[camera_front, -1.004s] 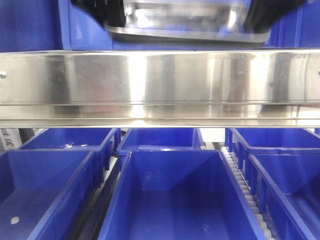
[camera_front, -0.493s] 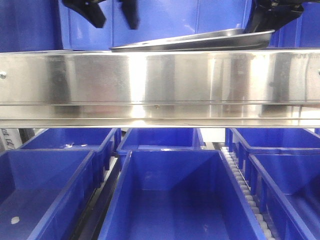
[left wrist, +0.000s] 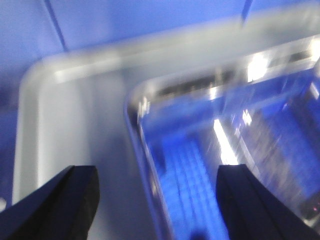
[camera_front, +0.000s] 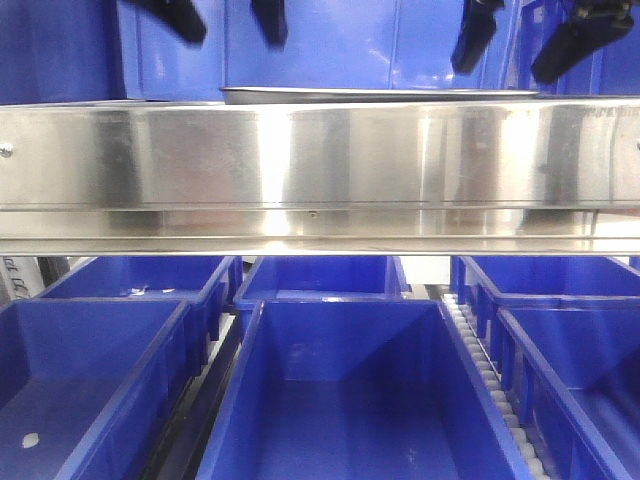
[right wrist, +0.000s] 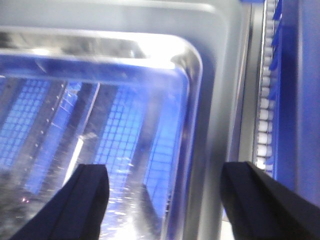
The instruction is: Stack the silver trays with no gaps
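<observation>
1. Exterior front-facing view: the left gripper hangs empty above the left end of the silver tray, jaws spread, as it already was half a second ago.
2. The right gripper clamped the tray's raised right end half a second ago. It has now let go too, fingers apart and lifted clear.
3. The tray has dropped from tilted to level, its rim showing just over the top edge of the steel rail.
4. Both wrist views show spread fingers straddling a tray corner and touching nothing.
5. This placement looks finished, but the rail hides what carries the tray, so a gapless fit cannot be confirmed.
6. The blue bins sit below the rail.
</observation>
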You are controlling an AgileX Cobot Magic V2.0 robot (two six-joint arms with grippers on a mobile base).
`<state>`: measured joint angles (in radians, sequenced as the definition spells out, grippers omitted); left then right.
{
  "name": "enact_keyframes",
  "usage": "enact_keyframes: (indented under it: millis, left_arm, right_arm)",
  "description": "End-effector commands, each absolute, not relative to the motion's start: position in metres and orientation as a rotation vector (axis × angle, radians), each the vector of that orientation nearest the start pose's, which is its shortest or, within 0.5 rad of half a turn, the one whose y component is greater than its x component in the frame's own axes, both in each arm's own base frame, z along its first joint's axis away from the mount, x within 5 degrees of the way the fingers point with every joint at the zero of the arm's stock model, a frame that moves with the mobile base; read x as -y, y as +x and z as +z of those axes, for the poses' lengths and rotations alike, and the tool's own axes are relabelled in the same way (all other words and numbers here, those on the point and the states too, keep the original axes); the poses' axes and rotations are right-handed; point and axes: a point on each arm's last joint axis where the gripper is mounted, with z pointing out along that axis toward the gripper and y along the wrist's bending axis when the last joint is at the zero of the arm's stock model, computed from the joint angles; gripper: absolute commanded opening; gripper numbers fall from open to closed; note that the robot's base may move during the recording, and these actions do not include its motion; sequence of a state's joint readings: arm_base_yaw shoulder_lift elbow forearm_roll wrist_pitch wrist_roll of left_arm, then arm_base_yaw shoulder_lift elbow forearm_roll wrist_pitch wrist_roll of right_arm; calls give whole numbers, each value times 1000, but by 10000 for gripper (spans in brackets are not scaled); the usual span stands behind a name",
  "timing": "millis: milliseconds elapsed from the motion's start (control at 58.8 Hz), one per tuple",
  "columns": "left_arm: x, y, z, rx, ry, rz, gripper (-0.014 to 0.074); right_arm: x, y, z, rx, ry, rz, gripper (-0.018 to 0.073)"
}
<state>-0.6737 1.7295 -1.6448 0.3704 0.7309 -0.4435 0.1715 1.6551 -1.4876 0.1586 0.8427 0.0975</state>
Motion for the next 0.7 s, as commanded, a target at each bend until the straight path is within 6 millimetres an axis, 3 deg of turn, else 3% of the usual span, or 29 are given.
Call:
enact_keyframes:
  millis: [0, 68, 119, 221, 272, 323, 391, 493, 680]
  left_arm:
    - [224, 321, 398, -2120, 400, -193, 400]
    - [218, 316, 419, -2076, 381, -192, 368]
    - [213, 311, 434, -2049, 363, -195, 281]
    - [199, 300, 458, -2019, 332, -158, -58]
    - [192, 294, 466, -2006, 323, -132, 8]
    - [185, 288, 471, -2007, 312, -120, 19]
    - [177, 278, 482, -1987, 297, -129, 3]
    - [164, 258, 504, -1921, 285, -145, 3]
    - [140, 205, 535, -1783, 314, -191, 3]
  right_arm:
    - [-73, 359, 353, -2478, -68, 288, 370]
    - [-71, 355, 371, -2450, -85, 263, 370]
    - [-69, 350, 386, -2403, -93, 246, 356]
    - [-62, 333, 416, -2281, -104, 199, 198]
    - [-59, 323, 430, -2230, -109, 176, 50]
    - [-55, 312, 443, -2182, -113, 157, -117]
    - [-51, 296, 460, -2114, -114, 140, -55]
    - [-45, 266, 485, -2021, -114, 127, -60]
    - [-34, 202, 507, -1844, -123, 129, -60]
